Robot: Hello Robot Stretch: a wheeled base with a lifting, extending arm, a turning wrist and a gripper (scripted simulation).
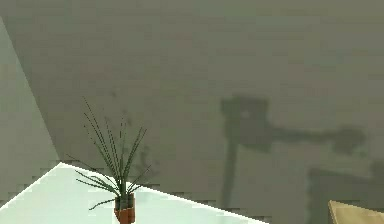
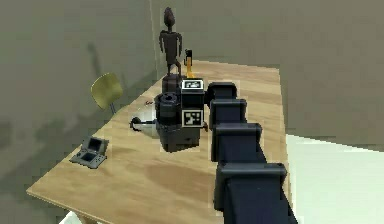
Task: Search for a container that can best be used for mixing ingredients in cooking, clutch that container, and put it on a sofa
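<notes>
In the arm side view my arm point(image 2: 240, 150) reaches over a wooden table point(image 2: 130, 185). At its far end sit the two white marker squares, with the gripper's dark body point(image 2: 170, 108) left of them. The gripper point(image 2: 155, 120) hangs low over the tabletop, and a small white thing point(image 2: 143, 125) lies at its tip. I cannot tell whether it holds anything. An olive-yellow rounded shape point(image 2: 105, 90) on thin legs stands just past the table's left edge.
A tall dark statue point(image 2: 172, 42) and a small orange bottle point(image 2: 188, 66) stand at the table's far end. A small grey folding device point(image 2: 92, 152) lies near its left edge. In the forward view, a spiky potted plant point(image 1: 120, 178) stands before grey walls, with a wooden corner point(image 1: 356, 212) at bottom right.
</notes>
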